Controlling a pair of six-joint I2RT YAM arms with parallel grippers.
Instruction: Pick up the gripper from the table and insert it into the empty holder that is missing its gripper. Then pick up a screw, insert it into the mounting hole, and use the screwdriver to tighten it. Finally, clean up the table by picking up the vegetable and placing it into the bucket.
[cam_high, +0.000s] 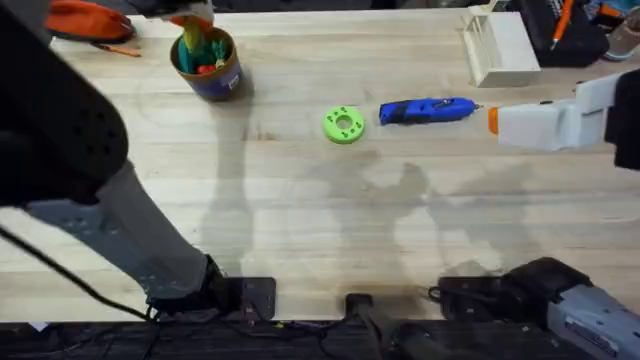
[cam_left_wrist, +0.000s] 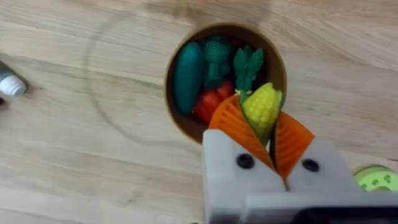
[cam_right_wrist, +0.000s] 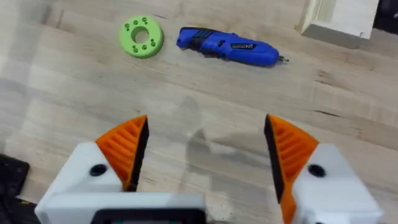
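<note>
On pale wood table (cam_high: 300, 210): screwdriver (cam_high: 428, 110), bucket (cam_high: 207, 62).

Screwdriver (cam_high: 428, 110) right of disc (cam_high: 344, 125)

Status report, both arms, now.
Left gripper shut on vegetable, over bucket. Right gripper open, idle. Screwdriver on table. Nothing blocking.

Vegetable (cam_left_wrist: 262, 107): yellow corn, pinched between orange pads, apparently just above the bucket (cam_left_wrist: 176, 118) rim. Blue screwdriver (cam_high: 428, 110) lies flat on the table.
</note>
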